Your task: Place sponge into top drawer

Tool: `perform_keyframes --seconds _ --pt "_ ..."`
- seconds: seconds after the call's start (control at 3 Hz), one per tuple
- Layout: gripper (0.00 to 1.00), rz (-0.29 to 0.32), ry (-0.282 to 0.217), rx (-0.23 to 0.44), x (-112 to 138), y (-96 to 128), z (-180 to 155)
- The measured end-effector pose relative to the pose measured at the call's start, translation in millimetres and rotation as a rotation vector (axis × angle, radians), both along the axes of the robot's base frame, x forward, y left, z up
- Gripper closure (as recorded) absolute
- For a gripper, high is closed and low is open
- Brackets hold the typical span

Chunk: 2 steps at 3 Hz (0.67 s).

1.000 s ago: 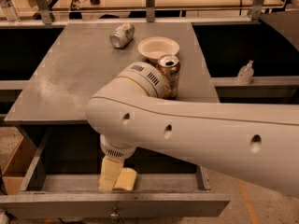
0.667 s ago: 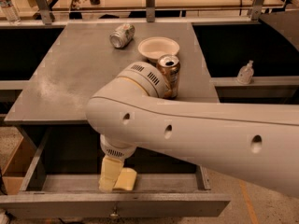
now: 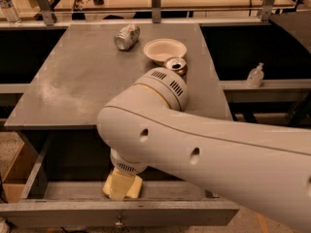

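Note:
The top drawer (image 3: 73,213) is pulled open below the grey table (image 3: 82,81), and its small metal knob (image 3: 118,223) shows at the centre of the front panel. The pale yellow sponge (image 3: 134,188) lies on the drawer floor near the front, left of centre. My big white arm reaches in from the right, and its wrist points straight down into the drawer. My gripper (image 3: 116,184) is directly under the wrist, right at the sponge and over its middle. The gripper is closing but still wide open, so it does not hold the sponge yet.
On the table stand an upright open can (image 3: 176,65) and a white bowl (image 3: 164,50), with a crushed can (image 3: 127,37) lying on its side. A small pump bottle (image 3: 254,75) sits on the right ledge. A cardboard box (image 3: 17,174) stands left of the drawer.

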<state>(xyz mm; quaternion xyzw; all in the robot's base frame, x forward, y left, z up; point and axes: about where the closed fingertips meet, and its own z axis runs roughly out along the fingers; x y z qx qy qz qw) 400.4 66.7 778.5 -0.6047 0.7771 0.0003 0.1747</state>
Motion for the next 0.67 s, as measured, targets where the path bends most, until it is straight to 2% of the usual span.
perform_keyframes --seconds 0.67 --pt "0.64 -0.035 -0.066 -0.032 -13 -23 41"
